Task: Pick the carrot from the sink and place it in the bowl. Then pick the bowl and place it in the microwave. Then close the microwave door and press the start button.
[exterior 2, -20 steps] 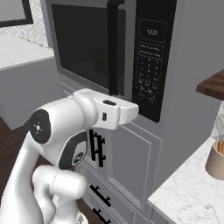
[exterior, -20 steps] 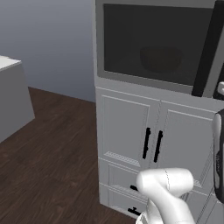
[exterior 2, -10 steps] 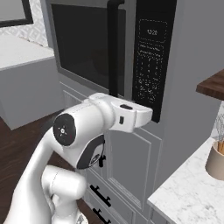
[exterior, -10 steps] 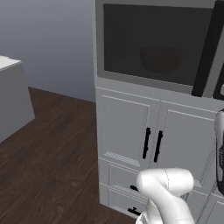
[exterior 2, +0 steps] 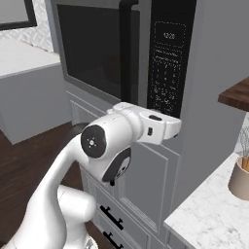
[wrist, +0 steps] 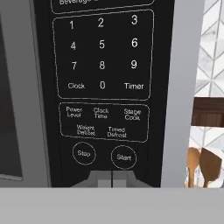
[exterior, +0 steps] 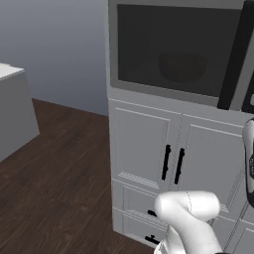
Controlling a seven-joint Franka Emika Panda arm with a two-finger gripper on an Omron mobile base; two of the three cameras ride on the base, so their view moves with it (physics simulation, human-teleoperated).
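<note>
Black microwave (exterior 2: 146,53) keypad is being faced by the pinched-together gripper (wrist: 112,178), Start button (wrist: 124,157) sitting just above and slightly right.

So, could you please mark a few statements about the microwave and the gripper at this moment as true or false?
1. The microwave door is shut. True.
2. The bowl sits on the counter beside the microwave. False: it shows dimly behind the door's dark glass.
3. The gripper is wide open. False: its tips are shut together.
4. The gripper sits just below the Start button. True.
5. The Stop button lies right of Start in the hand view. False: it lies left.
</note>
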